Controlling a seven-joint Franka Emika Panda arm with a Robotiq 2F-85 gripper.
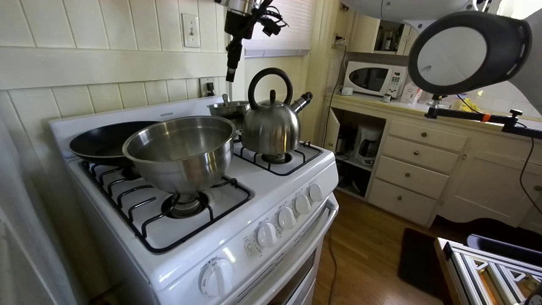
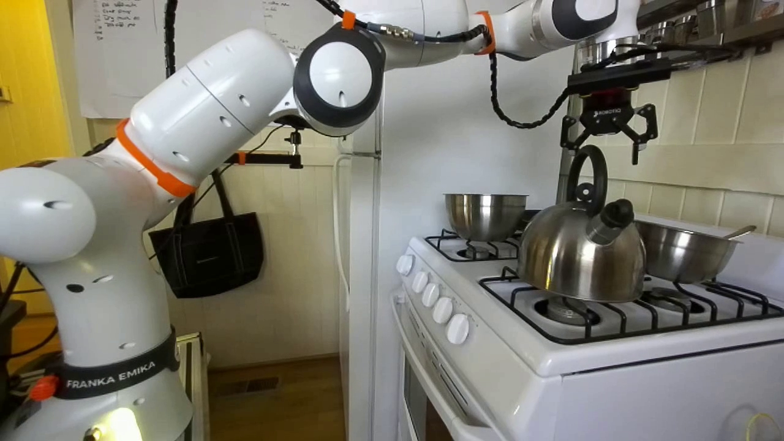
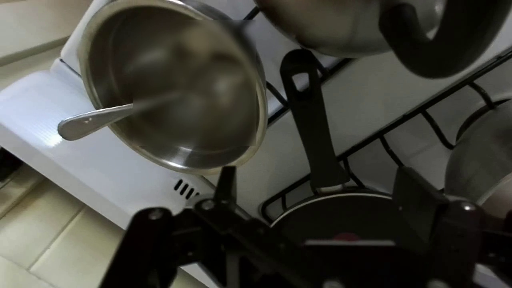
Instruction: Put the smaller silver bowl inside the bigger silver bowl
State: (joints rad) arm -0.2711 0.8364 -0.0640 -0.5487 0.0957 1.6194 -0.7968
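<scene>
The black two-fingered gripper [image 3: 317, 174] hung above the white stove [image 1: 271, 186], fingers wide apart and empty; the approach seemed in hand. The small round silver steel bowl [image 2: 686, 254] sat on a back burner [image 2: 671, 299], a spoon-like metal handle [image 3: 88, 123] over its rim, the big deep silver steel bowl [image 1: 186, 169] on a front burner [image 1: 185, 209]. Next it likely had to lower astride the former's rim

Bowl [image 3: 110, 68] interior blurred, kettle [image 3: 340, 28] cropped, pan [image 3: 328, 216] part-hidden, wrist view

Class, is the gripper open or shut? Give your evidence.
Open: the gripper shows its fingers wide apart in the wrist view.
</scene>
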